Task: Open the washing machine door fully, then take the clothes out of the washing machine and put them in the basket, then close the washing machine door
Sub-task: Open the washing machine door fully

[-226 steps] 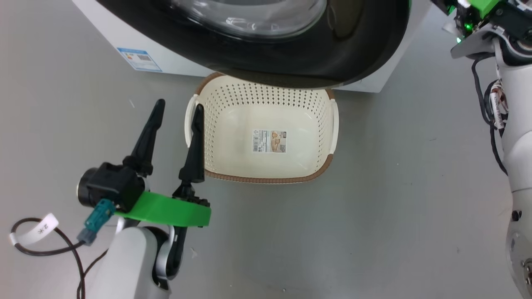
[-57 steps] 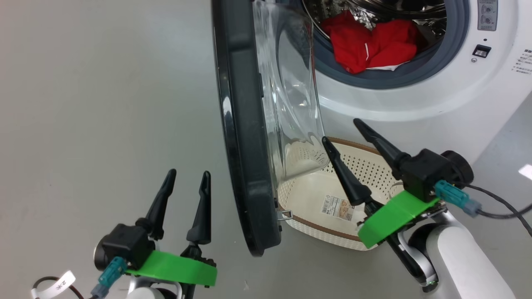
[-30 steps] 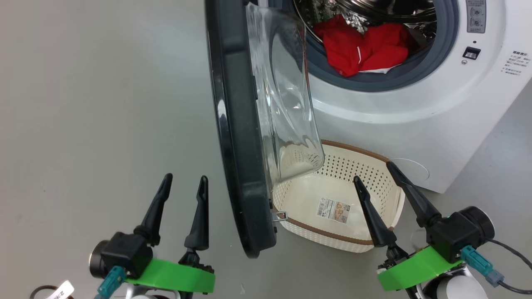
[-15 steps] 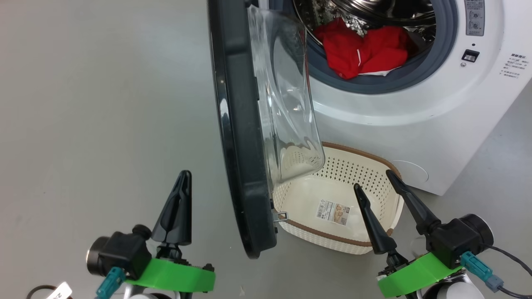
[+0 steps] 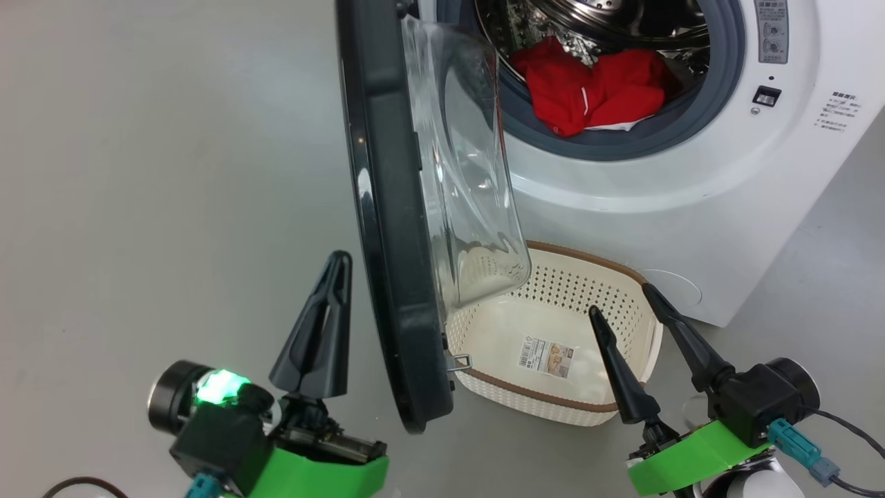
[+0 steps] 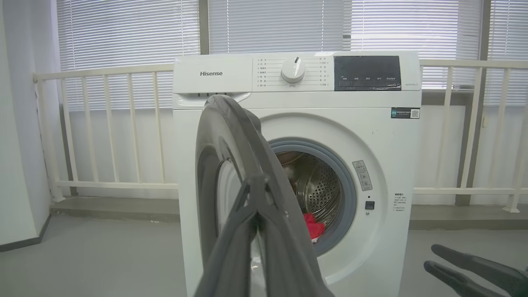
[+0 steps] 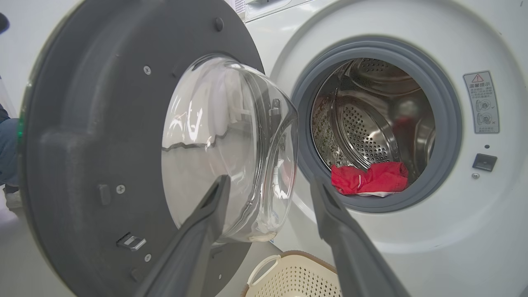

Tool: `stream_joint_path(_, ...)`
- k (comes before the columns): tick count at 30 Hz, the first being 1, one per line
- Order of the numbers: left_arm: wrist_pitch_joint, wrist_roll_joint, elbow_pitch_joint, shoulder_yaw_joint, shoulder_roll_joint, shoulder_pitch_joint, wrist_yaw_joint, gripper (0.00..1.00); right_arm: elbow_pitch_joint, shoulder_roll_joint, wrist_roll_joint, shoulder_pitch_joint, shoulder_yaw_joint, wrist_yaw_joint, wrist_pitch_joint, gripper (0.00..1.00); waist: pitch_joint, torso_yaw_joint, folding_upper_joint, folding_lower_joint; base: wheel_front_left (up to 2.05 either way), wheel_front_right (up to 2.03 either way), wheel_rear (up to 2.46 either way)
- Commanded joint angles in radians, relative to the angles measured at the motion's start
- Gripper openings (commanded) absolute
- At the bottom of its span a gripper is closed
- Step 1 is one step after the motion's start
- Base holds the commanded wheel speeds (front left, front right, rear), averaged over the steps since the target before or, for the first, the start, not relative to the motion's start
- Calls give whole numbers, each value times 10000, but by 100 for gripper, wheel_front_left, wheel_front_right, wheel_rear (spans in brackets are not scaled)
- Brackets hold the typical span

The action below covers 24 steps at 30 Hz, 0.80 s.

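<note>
The washing machine door (image 5: 387, 228) stands partway open, roughly edge-on in the head view, w/ its glass porthole bulging right over the left end of the basket (image 5: 567, 280). The basket sits on the floor (image 5: 173, 173) right in front of the washing machine (image 5: 657, 207), paper label (image 5: 546, 356) showing on its bottom. The clothes (image 5: 588, 90), red w/ a bit of white, lie low in the steel drum (image 5: 588, 21), at the front by the grey seal (image 5: 698, 117). The left gripper (image 5: 339, 263) is near-left, just beside the door's outer face; its jaws are clenched together w/ nothing btwn them, and contact w/ the door can't be told. The right gripper (image 5: 620, 299) hangs over the basket's near-right corner, jaws spread apart, grasping nothing.
</note>
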Motion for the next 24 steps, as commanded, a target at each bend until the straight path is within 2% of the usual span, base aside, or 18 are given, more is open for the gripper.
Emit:
stream_joint_path(1, -49, 138, -359, 227, 101, -412, 40, 0, -248, 49, 92, -44, 295, 62, -73, 100, 2, -21, 0, 0, 0, 0, 0)
stream_joint_path(6, 52, 235, -695, -349, 101, -501, -136, 0, -237, 49, 121, -49, 313, 62, -85, 100, 34, -89, 0, 0, 0, 0, 0)
stream_joint_path(13, 380, 55, -411, -1378, 100, -574, -330, 0, -265, 49, 151, -100, 338, 62, -79, 100, 103, -204, 0, 0, 0, 0, 0)
stream_joint_path(19, 737, -103, 413, -1813, 111, -674, -422, 0, -283, 49, 193, -147, 362, 62, -78, 100, 180, -298, 0, 0, 0, 0, 0)
stream_joint_path(24, 733, -144, 1601, -1810, 174, -791, -407, 0, -315, 49, 203, -205, 385, 62, -62, 100, 267, -357, 0, 0, 0, 0, 0)
